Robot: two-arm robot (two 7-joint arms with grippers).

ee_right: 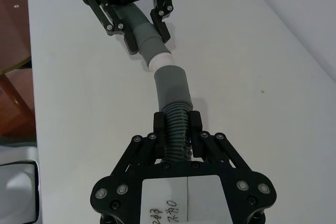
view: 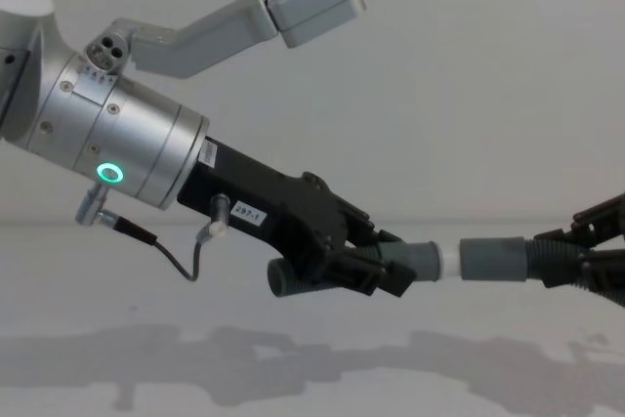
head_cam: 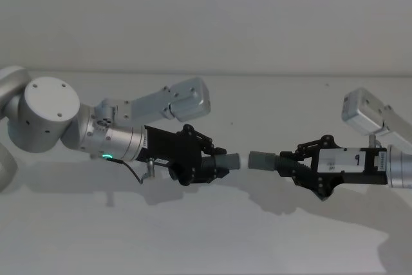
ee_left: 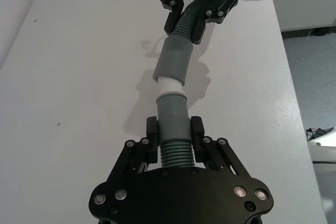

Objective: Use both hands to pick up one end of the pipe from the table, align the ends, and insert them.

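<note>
Two pipe pieces held above the table (head_cam: 206, 236): left gripper (head_cam: 215, 163) clamps one, right gripper (head_cam: 288, 164) the other, collars nearly touching.

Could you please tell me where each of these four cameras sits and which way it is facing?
Head view: high on the robot, looking down at the table; both arms, left tool and right tool.
Chest view: lower, looking forward across the table; left arm large, right tool at the edge.
Left wrist view: on the left arm, looking along its left pipe piece towards the right pipe piece.
Right wrist view: on the right arm, looking the opposite way.
All four share the two collars meeting, not yet fully inserted.
</note>
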